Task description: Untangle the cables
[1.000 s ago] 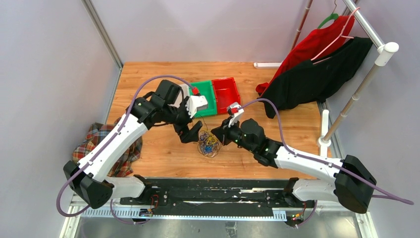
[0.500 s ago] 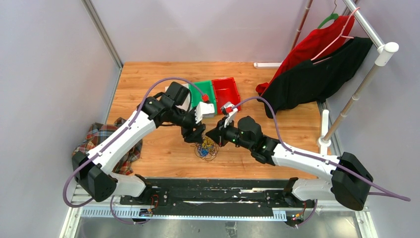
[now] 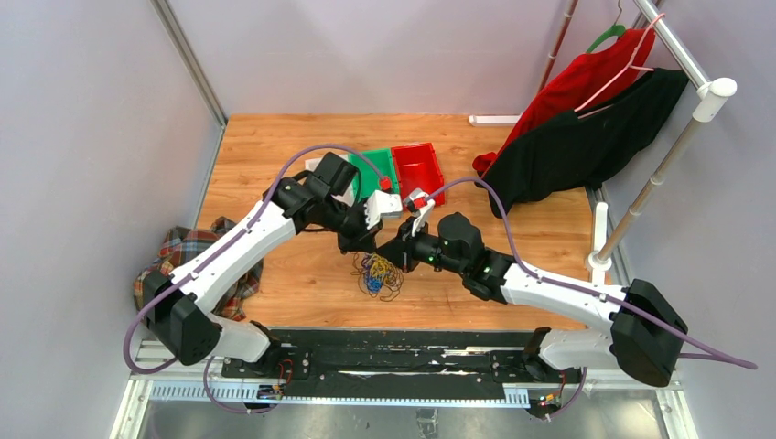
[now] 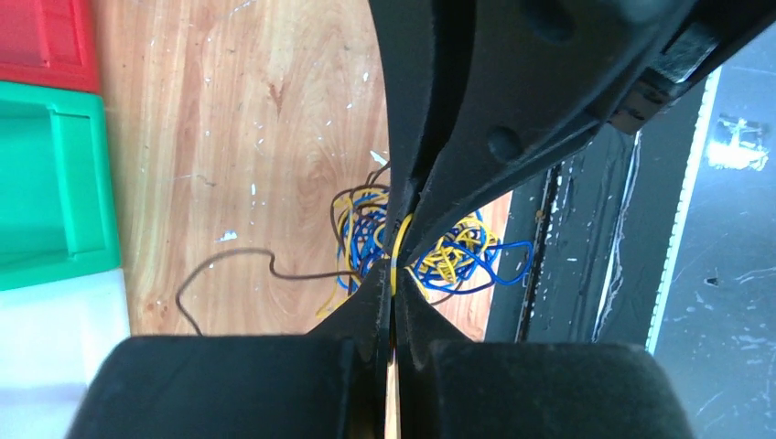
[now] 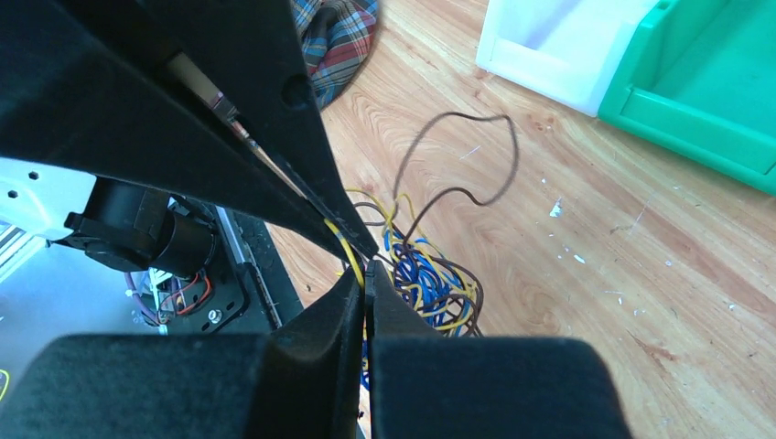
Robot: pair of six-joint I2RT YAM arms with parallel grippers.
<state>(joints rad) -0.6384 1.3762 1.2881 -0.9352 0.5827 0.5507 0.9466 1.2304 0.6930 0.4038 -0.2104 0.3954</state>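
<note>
The cables (image 3: 377, 274) are a small tangle of blue, yellow and brown wires hanging from the grippers above the wooden table near its front edge. Both grippers meet tip to tip just above it. In the left wrist view my left gripper (image 4: 394, 274) is shut on a yellow cable (image 4: 403, 233) at the top of the tangle (image 4: 448, 261). In the right wrist view my right gripper (image 5: 365, 270) is shut on the same yellow strand (image 5: 348, 249), with the tangle (image 5: 430, 288) behind it. One brown wire (image 5: 458, 174) loops out loose over the wood.
A green bin (image 3: 375, 174), a red bin (image 3: 419, 169) and a white bin (image 5: 567, 46) stand side by side behind the grippers. A plaid cloth (image 3: 188, 251) lies at the table's left edge. Red and black clothes (image 3: 586, 119) hang at the back right. A black rail (image 3: 403, 352) runs along the front.
My left gripper has swung right and down to the tangle and closed on a yellow cable. The right gripper stayed shut and edged left. The tangle shifted slightly left.
</note>
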